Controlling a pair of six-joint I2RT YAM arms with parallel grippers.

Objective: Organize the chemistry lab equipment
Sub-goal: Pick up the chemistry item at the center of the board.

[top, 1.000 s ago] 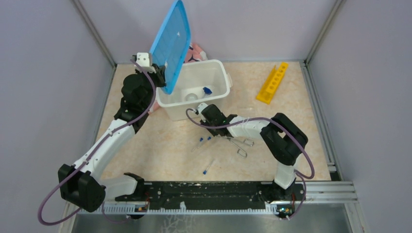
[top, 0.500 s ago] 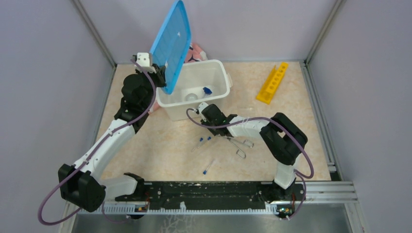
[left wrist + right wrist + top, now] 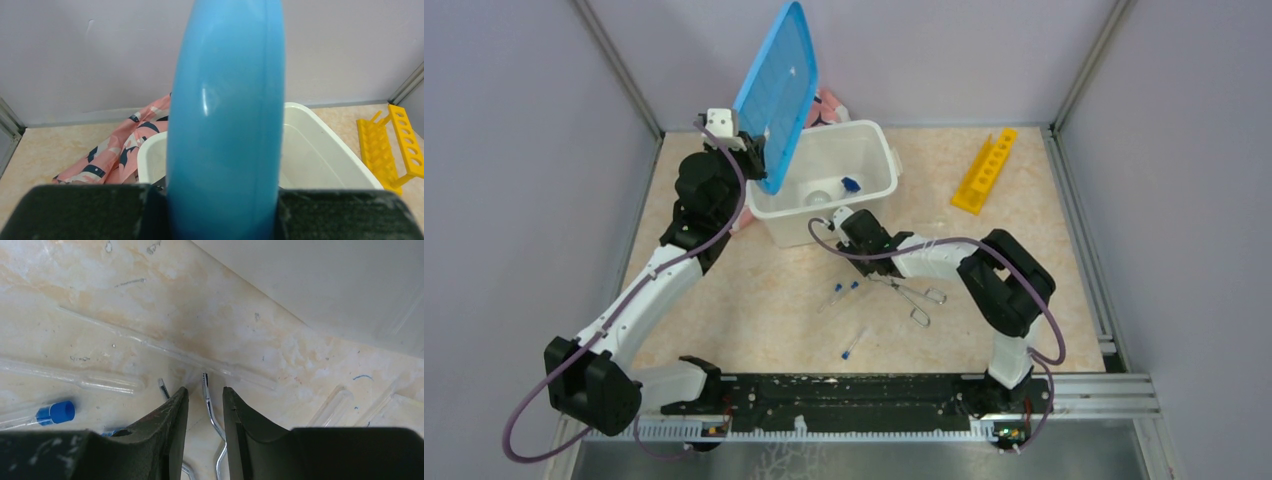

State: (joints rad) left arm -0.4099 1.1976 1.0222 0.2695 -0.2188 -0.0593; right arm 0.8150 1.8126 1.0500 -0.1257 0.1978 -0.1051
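Reading right gripper [image 3: 205,395] as released: narrow gap between the jaws, one arm of the silver tongs [image 3: 205,387] loose inside it, bare tabletop visible on either side of the wire. Second tong tip just outside the gap. Tongs flat on the table [image 3: 754,310], just in front of the white bin [image 3: 879,165]. Two blue-capped tubes [image 3: 836,291] near the tongs, a third nearer the arm bases, one more inside the bin. Left gripper [image 3: 223,212] clenched on the blue lid [image 3: 225,100], lid upright over the bin's left rim. Pink cloth [image 3: 115,150] behind the bin. Yellow rack [image 3: 985,170] at far right, well apart from the rest.
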